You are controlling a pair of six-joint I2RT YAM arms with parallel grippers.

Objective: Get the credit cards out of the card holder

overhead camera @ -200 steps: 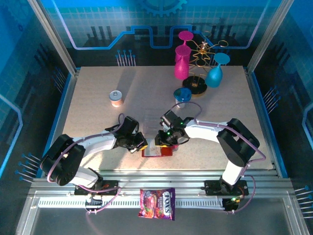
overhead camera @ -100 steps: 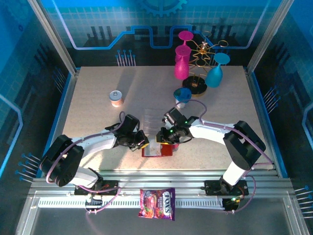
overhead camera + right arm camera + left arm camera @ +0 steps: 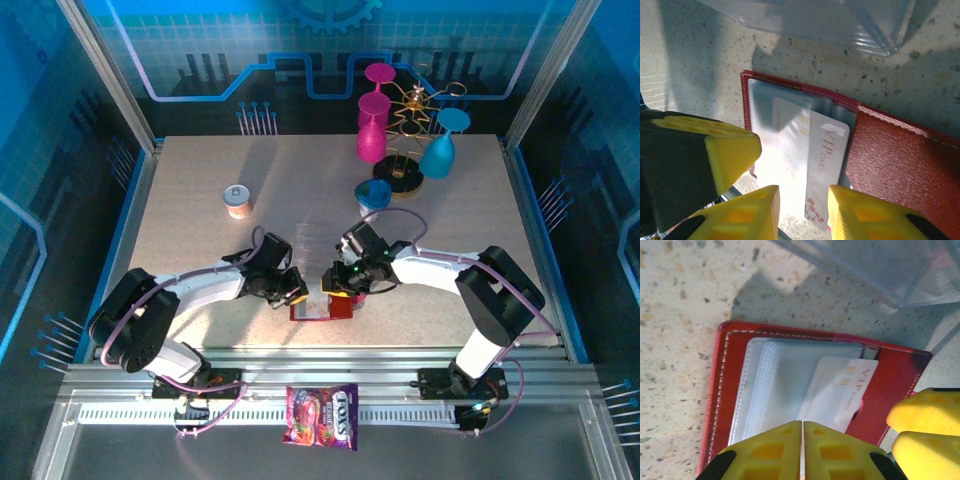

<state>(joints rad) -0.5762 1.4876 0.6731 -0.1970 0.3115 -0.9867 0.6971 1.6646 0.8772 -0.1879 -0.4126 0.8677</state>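
Working over the open card holder [image 3: 900, 160], which lies flat on the table [image 3: 700, 60] directly beneath both my grippers, I judge the job barely begun. One pale credit card [image 3: 822, 165] marked VIP pokes its end out of the clear pocket [image 3: 762, 100] — the rest of it sits inside. My right gripper [image 3: 802, 207] has its jaws part-way spread, straddling that free end; I see no firm pinch on it. My left gripper [image 3: 802, 440] is pressed together, tips down over the holder's left part, seemingly pinning it. No card lies free near my fingers — by my reckoning every one is left to draw out.
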